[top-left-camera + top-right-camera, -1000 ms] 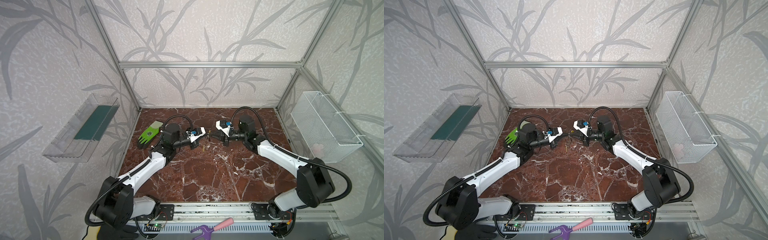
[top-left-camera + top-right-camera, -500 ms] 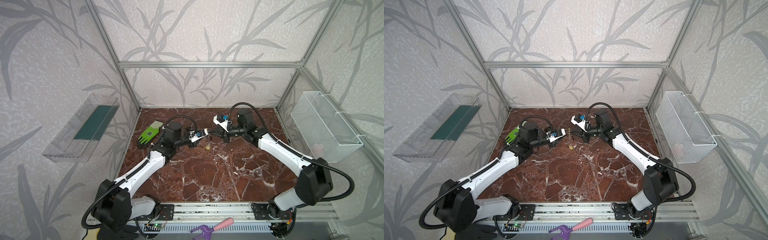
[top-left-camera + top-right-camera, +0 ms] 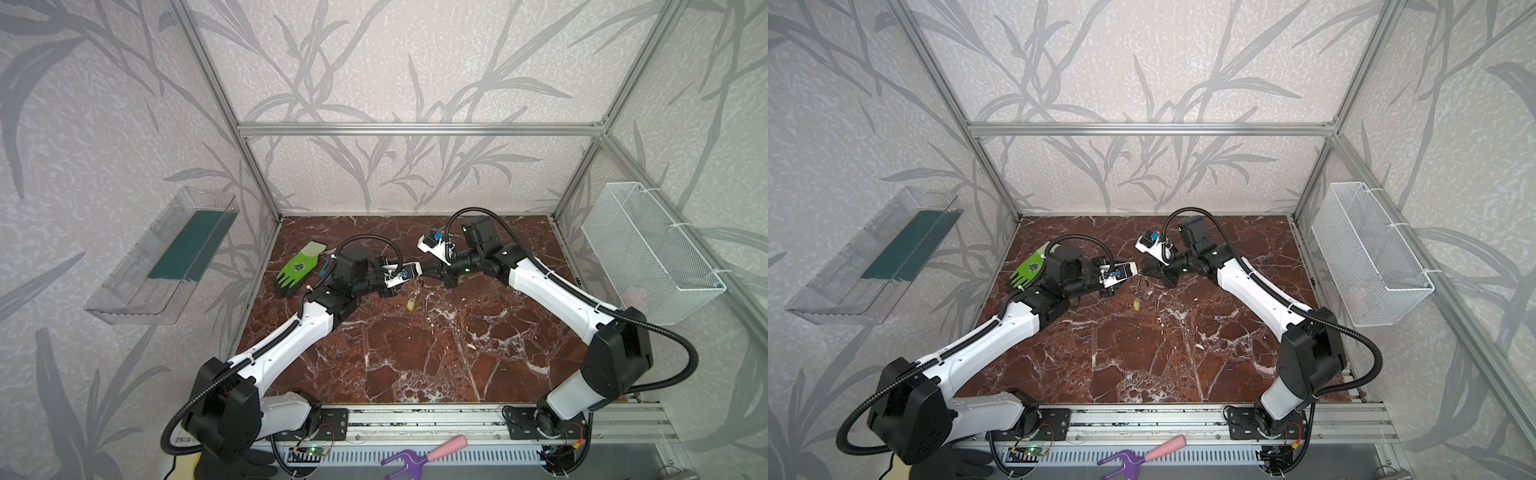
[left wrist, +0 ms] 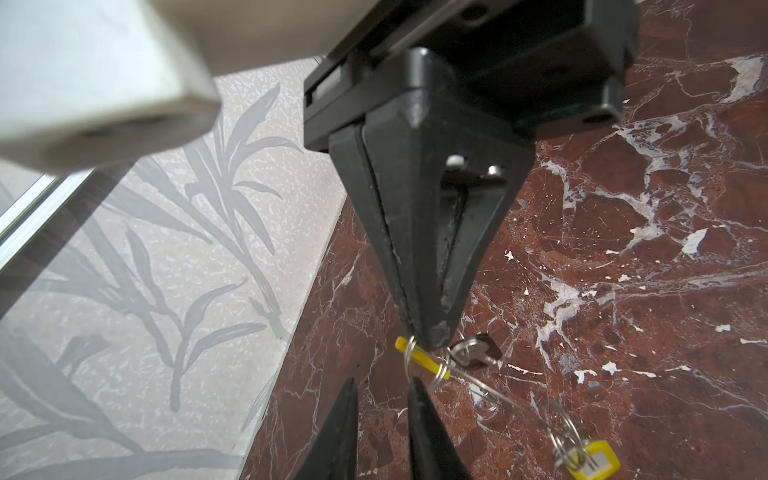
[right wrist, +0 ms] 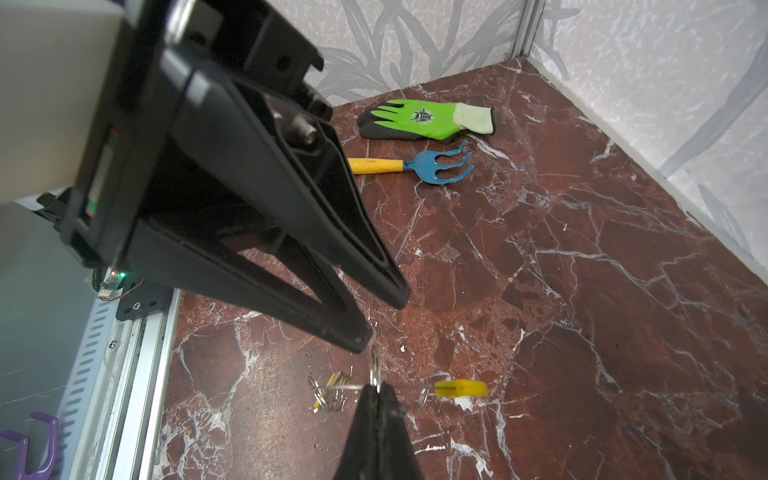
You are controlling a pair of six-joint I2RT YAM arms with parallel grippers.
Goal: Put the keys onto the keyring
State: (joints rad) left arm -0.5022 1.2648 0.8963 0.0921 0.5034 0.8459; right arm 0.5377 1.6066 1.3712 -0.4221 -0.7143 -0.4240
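The keyring (image 4: pixel 422 359), a thin wire loop with a yellow segment, hangs above the marble table (image 3: pixel 415 365). My right gripper (image 5: pixel 378 388) is shut on its wire; in the left wrist view the right gripper (image 4: pixel 430 338) comes in from above. The key with the yellow tag (image 4: pixel 590 459) dangles from the wire, and shows in both top views (image 3: pixel 410 305) (image 3: pixel 1136 305). The black-fob key (image 4: pixel 478 351) hangs beside the right fingertips. My left gripper (image 4: pixel 384 390) stands open just short of the ring, touching nothing, tip to tip with the right gripper (image 3: pixel 423 272).
A green glove (image 3: pixel 297 268) and a blue hand rake (image 5: pixel 436 166) with a yellow handle lie at the back left. A wire basket (image 3: pixel 648 253) hangs on the right wall, a clear tray (image 3: pixel 166 266) on the left. A purple and pink tool (image 3: pixel 424 453) lies beyond the front rail.
My left gripper has opened and let go of the ring. The right gripper has shifted slightly back and up with the ring, and the yellow-tagged key now dangles below.
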